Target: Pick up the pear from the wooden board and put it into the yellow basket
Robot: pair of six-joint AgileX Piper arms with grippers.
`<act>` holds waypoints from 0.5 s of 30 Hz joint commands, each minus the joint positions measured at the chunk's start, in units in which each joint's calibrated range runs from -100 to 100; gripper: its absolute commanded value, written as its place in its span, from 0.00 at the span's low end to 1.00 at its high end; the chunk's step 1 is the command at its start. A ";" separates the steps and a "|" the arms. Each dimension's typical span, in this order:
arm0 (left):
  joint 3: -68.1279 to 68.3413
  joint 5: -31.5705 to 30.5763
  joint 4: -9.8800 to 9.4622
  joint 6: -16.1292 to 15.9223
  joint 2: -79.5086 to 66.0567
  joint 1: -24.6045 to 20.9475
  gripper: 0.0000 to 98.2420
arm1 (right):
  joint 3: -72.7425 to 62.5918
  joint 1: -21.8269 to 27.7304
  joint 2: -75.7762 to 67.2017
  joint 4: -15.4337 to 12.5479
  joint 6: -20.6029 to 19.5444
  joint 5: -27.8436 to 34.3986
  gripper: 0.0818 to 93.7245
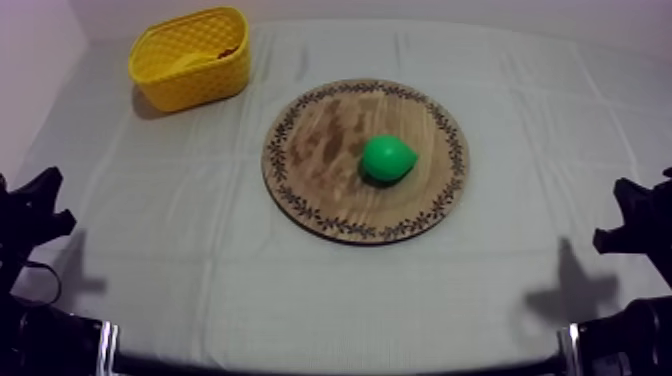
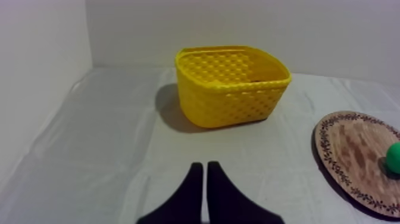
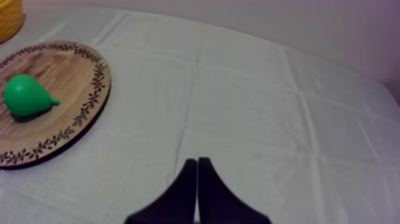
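Top view: pear (image 1: 388,158) lies on wooden board (image 1: 310,150), well apart from all fingers. Left gripper (image 2: 205,167) fingers together (narrow wedge), yellow basket (image 2: 232,101) ahead of them; right gripper (image 3: 197,162) fingers together too, board beyond them.

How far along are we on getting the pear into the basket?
Done: nothing; the pear lies on the wooden board. In hand: nothing; the left gripper and right gripper are shut and empty, raised at the table's sides. Remaining: everything, reaching the pear, grasping it, carrying it to the yellow basket at the far left, releasing.
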 commanded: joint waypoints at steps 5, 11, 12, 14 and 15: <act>-4.28 7.58 -1.27 -0.06 1.05 0.33 0.00 | 0.05 -0.01 0.01 0.01 0.01 0.02 0.00; -5.73 5.66 -1.24 0.14 2.61 -0.07 0.00 | 0.05 0.01 0.01 0.01 0.03 0.02 0.00; -7.23 5.40 -1.08 0.30 3.48 -0.13 0.00 | 0.05 0.00 0.01 0.01 0.02 0.02 0.00; -10.99 5.10 -0.47 0.37 5.83 -0.15 0.00 | 0.05 0.00 0.01 0.01 0.01 0.02 0.00; -12.98 5.03 -0.18 0.40 7.21 -0.12 0.00 | 0.05 0.00 0.01 0.01 0.01 0.02 0.00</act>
